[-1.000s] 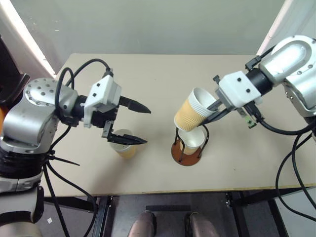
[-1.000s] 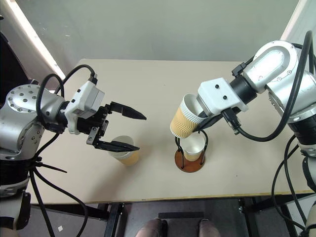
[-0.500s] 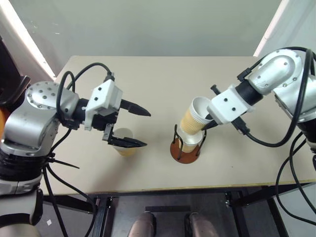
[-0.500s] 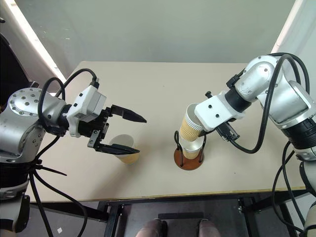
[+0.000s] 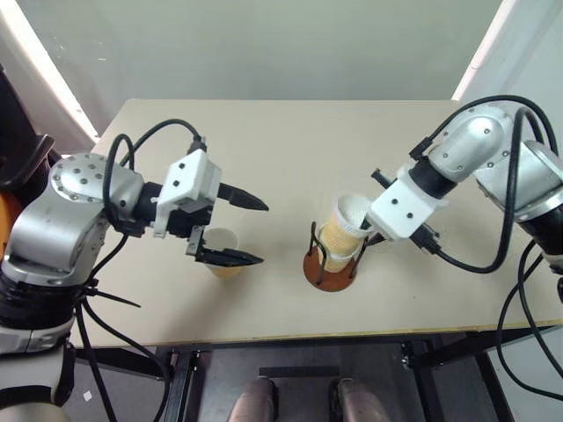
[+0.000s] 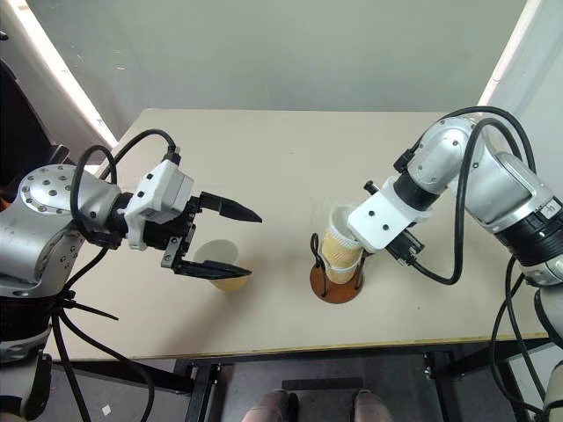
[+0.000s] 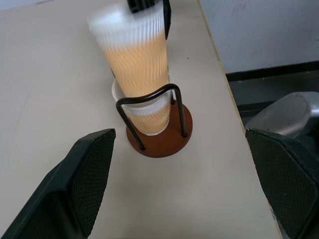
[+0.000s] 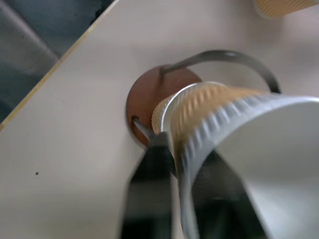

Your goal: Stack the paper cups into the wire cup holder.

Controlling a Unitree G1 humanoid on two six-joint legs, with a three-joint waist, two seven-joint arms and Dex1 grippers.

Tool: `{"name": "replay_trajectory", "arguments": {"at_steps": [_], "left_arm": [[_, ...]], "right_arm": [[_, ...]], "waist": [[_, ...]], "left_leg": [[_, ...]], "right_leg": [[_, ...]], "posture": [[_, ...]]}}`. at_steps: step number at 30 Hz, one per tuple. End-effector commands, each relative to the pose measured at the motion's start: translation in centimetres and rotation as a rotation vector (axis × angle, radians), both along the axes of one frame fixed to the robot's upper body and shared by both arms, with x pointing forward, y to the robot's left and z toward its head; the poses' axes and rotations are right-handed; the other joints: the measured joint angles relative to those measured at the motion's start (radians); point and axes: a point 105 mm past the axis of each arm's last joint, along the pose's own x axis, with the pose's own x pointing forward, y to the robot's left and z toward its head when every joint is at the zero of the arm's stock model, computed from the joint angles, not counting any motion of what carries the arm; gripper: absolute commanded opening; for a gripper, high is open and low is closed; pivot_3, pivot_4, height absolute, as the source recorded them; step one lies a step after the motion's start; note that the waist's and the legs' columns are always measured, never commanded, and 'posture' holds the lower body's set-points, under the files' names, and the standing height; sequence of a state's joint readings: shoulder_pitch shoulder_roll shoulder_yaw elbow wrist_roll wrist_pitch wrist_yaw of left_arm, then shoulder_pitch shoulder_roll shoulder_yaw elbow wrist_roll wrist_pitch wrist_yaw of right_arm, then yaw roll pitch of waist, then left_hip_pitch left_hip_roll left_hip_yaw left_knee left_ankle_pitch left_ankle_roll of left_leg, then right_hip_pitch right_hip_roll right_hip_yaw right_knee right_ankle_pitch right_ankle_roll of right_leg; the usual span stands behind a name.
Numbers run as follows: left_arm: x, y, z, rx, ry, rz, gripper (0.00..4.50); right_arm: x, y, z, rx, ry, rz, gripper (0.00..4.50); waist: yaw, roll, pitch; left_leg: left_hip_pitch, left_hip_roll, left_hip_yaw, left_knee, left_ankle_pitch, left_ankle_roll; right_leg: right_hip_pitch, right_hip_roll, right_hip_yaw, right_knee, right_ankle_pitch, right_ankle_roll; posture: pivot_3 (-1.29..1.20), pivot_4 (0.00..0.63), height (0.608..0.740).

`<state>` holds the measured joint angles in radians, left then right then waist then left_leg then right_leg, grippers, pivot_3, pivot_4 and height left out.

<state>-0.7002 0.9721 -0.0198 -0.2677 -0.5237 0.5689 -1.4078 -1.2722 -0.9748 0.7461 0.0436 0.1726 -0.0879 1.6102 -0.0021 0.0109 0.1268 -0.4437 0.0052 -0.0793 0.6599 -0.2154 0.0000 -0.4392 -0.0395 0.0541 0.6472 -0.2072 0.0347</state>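
Two paper cups (image 6: pixel 341 239) are seen in the wire cup holder (image 6: pixel 336 280) near the front middle of the table (image 5: pixel 290 141), the upper one nested into the lower and leaning slightly. The lower cup is largely hidden by wire and upper cup; its rim is made out in the left wrist view. The right gripper (image 5: pixel 369 230) is at the upper cup's rim, but whether its fingers are clamped cannot be told. A third cup (image 5: pixel 222 251) stands well apart, partly covered by the left gripper (image 5: pixel 251 230), whose fingers are spread wide, holding nothing
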Motion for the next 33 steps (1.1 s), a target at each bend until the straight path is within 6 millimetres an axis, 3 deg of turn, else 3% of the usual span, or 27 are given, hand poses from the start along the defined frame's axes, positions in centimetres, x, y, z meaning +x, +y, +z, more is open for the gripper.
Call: {"name": "replay_trajectory", "arguments": {"at_steps": [1,6,8,9,13,16,20,29,33], "left_arm": [[-0.4,0.1,0.5,0.006,-0.035,0.007,4.50],[-0.1,0.4,0.7,0.019,-0.048,0.019,4.50],[0.2,0.8,0.9,0.041,-0.064,0.029,4.50],[0.8,1.3,1.2,0.062,-0.083,0.047,4.50],[2.6,2.9,2.0,0.137,-0.122,0.095,4.50],[4.0,4.3,1.7,0.249,-0.114,0.125,4.50],[5.2,5.3,0.3,0.352,-0.079,0.127,4.50],[6.7,5.5,-2.3,0.455,-0.051,0.117,4.50],[7.0,5.8,-3.4,0.506,-0.042,0.111,4.50]], "right_arm": [[0.4,0.2,1.3,-0.008,-0.064,0.015,1.89],[0.3,0.5,2.7,0.059,-0.062,0.002,3.63],[0.3,0.9,3.8,0.140,-0.041,-0.012,4.32],[0.0,1.6,4.7,0.266,0.025,-0.042,4.46],[-1.3,3.4,6.9,0.605,0.263,-0.091,4.46],[-2.4,4.4,6.2,0.756,0.422,-0.153,4.46],[-2.4,5.2,3.9,0.800,0.482,-0.239,4.46],[-2.2,4.8,3.0,0.863,0.472,-0.329,4.46],[-2.6,4.6,3.1,0.870,0.469,-0.336,4.46]], "waist": [[0.000,0.000,0.000],[0.000,0.000,0.000],[0.000,0.000,0.000],[0.000,0.000,0.000],[0.001,-0.001,0.000],[0.003,-0.002,-0.001],[0.001,-0.002,-0.001],[0.001,-0.002,-0.001],[0.001,-0.002,-0.001]], "left_leg": [[0.000,0.000,0.000,0.000,0.000,0.000],[0.000,0.000,0.000,-0.001,0.000,0.000],[0.000,0.000,0.000,-0.001,0.000,0.000],[0.000,0.000,0.000,-0.002,0.000,0.000],[0.000,0.000,0.000,-0.004,0.002,-0.003],[0.000,-0.001,0.000,-0.005,0.002,-0.003],[0.000,-0.001,-0.001,-0.005,0.003,-0.004],[-0.007,-0.001,-0.002,-0.003,0.003,-0.003],[-0.008,-0.001,-0.002,-0.002,0.003,-0.003]], "right_leg": [[0.000,0.000,0.000,0.000,0.000,0.000],[0.000,0.000,0.000,0.000,0.000,0.000],[0.000,0.000,0.000,-0.001,0.000,0.000],[-0.001,0.000,0.000,-0.001,0.000,0.000],[-0.002,0.000,0.000,0.000,0.000,0.000],[-0.002,0.000,0.000,-0.001,0.000,-0.001],[-0.002,0.000,0.001,-0.002,-0.001,-0.001],[-0.008,0.000,0.000,-0.002,0.001,0.003],[-0.009,0.000,0.001,-0.002,0.006,0.011]], "posture": [[0.00,0.150,0.740],[0.00,0.150,0.740],[0.00,0.150,0.740],[0.00,0.150,0.740],[0.00,0.150,0.740],[0.00,0.150,0.740],[0.00,0.150,0.740],[0.00,0.150,0.740],[0.00,0.150,0.740]]}}
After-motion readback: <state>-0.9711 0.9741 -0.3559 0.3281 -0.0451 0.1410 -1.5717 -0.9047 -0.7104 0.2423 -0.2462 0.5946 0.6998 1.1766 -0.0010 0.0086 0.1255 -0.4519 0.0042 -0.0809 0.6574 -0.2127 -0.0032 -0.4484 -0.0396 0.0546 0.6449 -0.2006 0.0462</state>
